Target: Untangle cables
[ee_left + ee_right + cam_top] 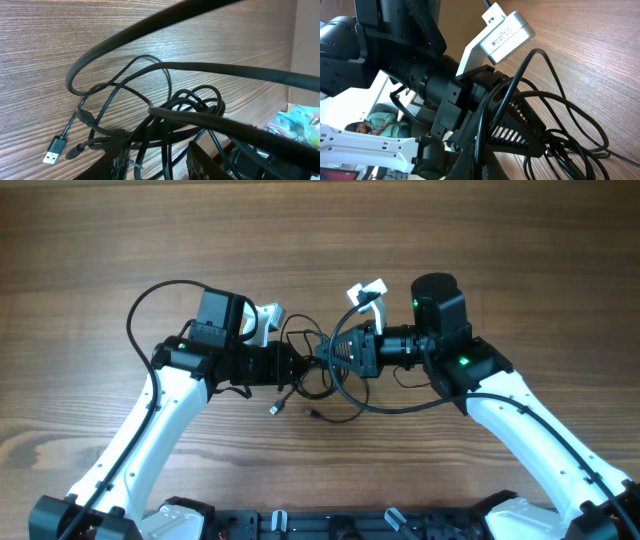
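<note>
Setting: a wooden bench seen from above, with two robot arms reaching in from the lower corners and meeting at the middle.
Left gripper: the left gripper points right into the tangle. Its jaws stand parted, with several strands running through the gap and none clearly pinched, so I read it as released.
Loose ends: a silvery USB plug lies flat on the bench just left of the knot. A small dark plug lies just beside it.
Task's thing: the cables, thin and black, sit bunched in overlapping loops at the centre of the bench, between the two grippers.
Right gripper: the right gripper points left at the same knot, jaws clenched. A strand appears to be trapped between them.
Arm wiring: a thick arm cable sags in a wide loop from the right wrist, low around the right side of the knot.
Risk, tightening: if the arms pull apart while strands cross inside the left jaws, the knot would likely cinch rather than open.
Risk, snagging: the sagging arm cable could catch a thin loop and drag the whole bunch.
Risk, wrong grasp: in this crowding, a closing jaw may seize several strands at once, or the arm's own wiring.
</note>
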`<state>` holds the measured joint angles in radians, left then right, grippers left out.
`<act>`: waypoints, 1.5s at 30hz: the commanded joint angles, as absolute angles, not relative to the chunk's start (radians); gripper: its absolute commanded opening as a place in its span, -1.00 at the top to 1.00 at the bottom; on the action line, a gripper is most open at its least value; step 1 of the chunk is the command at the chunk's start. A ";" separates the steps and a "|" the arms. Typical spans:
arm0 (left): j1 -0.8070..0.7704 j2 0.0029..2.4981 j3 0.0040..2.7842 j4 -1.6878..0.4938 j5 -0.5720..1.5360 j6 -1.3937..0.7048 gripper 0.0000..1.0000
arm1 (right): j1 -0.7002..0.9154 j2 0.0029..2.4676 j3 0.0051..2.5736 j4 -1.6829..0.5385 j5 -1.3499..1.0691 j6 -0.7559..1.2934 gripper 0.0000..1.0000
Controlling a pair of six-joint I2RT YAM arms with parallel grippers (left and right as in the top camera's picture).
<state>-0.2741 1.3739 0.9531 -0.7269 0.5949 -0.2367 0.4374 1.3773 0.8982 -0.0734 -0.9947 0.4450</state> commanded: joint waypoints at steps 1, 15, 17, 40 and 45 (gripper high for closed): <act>-0.279 1.381 0.969 -0.743 0.553 -0.213 0.21 | 0.439 1.377 0.905 -0.068 -1.014 0.448 0.92; -0.280 1.381 0.967 -0.798 0.518 -0.213 0.38 | 0.439 1.377 0.905 -0.068 -1.014 0.448 0.92; -0.280 1.382 0.967 -0.798 0.518 -0.213 0.38 | 0.439 1.377 0.905 -0.068 -1.014 0.448 0.91; -0.266 1.382 0.967 -0.813 0.377 -0.213 0.92 | 0.439 1.377 0.905 -0.218 -0.737 0.490 0.91; -0.205 1.382 0.967 -0.854 0.320 -0.212 0.92 | 0.430 1.377 0.905 -0.712 0.093 0.841 0.91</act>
